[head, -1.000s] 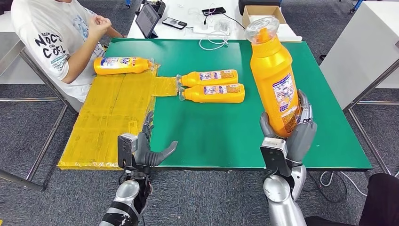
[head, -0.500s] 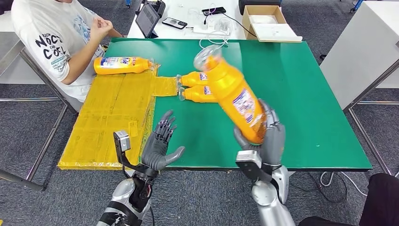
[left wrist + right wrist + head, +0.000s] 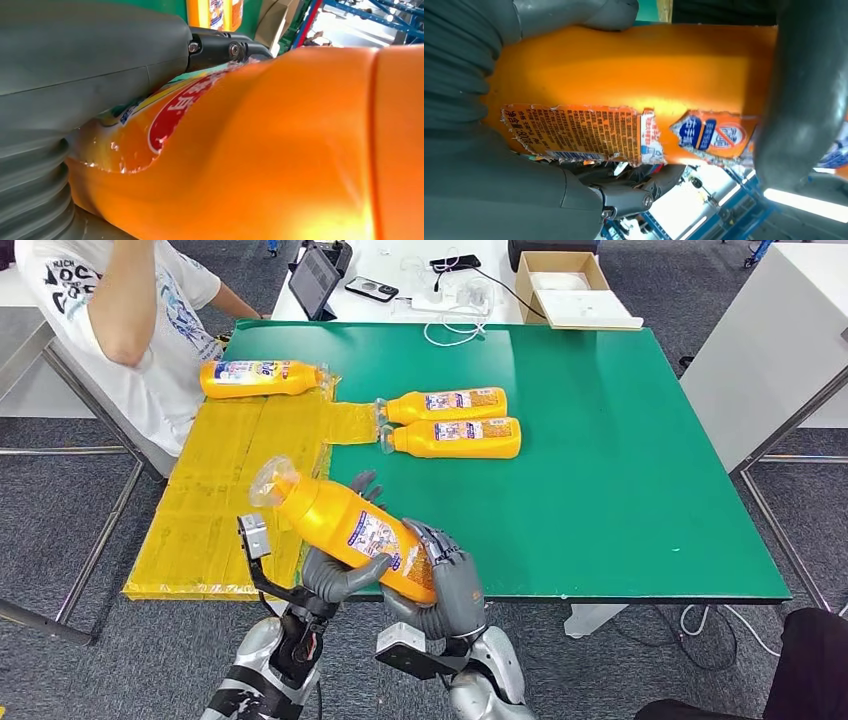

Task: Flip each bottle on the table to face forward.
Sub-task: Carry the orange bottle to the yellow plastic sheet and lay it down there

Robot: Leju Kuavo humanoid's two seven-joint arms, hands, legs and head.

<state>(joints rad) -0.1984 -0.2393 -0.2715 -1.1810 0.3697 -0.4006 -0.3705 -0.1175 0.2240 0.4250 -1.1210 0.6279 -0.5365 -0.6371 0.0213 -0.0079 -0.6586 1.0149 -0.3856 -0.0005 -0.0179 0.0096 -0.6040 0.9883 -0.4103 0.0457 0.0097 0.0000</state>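
An orange bottle (image 3: 345, 528) is held off the table, at the near edge of the green table (image 3: 620, 490), tilted with its clear cap end raised toward the far left. The base end is gripped by the right hand (image 3: 445, 585), fingers wrapped over the label (torn in places, as seen in the right wrist view). The left hand (image 3: 335, 575) is placed under the bottle's middle, thumb pressed against its side; the bottle is thus grasped by both hands. Two more bottles (image 3: 450, 422) are lying side by side at mid-table, caps pointing left, and a fourth bottle (image 3: 258, 379) is lying on the yellow sheet (image 3: 230, 500) at far left, beside a seated person (image 3: 120, 310).
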